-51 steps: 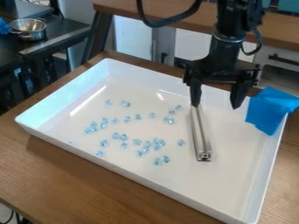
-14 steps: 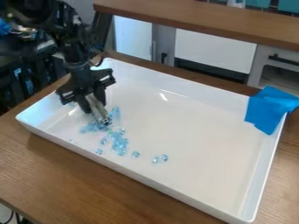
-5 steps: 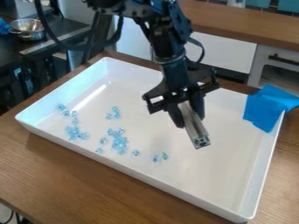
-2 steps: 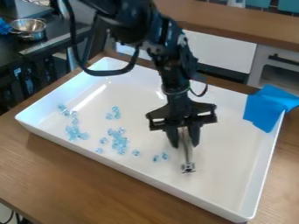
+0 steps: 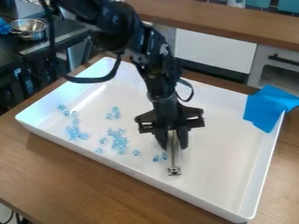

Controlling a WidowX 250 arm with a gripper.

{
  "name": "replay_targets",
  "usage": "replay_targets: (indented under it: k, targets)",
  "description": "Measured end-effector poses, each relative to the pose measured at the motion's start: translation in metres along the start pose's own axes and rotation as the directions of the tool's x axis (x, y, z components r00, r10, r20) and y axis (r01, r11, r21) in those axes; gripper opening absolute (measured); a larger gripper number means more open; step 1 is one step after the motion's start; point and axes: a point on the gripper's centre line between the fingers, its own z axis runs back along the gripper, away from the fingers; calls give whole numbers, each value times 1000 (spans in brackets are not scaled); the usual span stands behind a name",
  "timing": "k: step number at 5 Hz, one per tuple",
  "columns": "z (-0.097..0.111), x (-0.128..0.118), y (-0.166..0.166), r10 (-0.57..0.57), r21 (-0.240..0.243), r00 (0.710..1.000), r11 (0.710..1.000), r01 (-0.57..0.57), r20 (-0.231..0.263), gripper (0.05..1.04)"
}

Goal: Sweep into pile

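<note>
Shifted left since the earlier frame, the black two-finger gripper (image 5: 174,146) is now at lower centre, closed on the upper end of a slim metal bar (image 5: 174,159), one finger either side. The bar slants down, its lower end just right of two pale blue beads (image 5: 161,157). Further left are a denser cluster of beads (image 5: 119,142) and, at centre left, a looser one (image 5: 74,132). All lie in a large white tray (image 5: 225,153) on a wooden table (image 5: 70,175); a blue cloth (image 5: 269,107) hangs over its right corner.

The likely trouble is stray beads: the bar is narrow, so a leftward sweep could let the pair slip round its end, or scatter the denser cluster if fast. Held only near the top, the bar might twist against the tray floor. Its lower end could also catch the near wall. No brand, label or writing can be read.
</note>
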Motion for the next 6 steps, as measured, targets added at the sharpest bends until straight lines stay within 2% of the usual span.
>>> replay_targets:
  k: [1,2,3,5,6]
  targets:
    - [5,5,24,-21,3,1000,1000,21,-19,381]
    - [10,19,49,-18,30,1000,999,19,-10,381]
    - [12,31,68,-39,72,999,997,37,19,381]
    - [17,46,115,-126,136,986,985,110,110,381]
    - [22,53,143,-189,201,975,966,163,118,381]
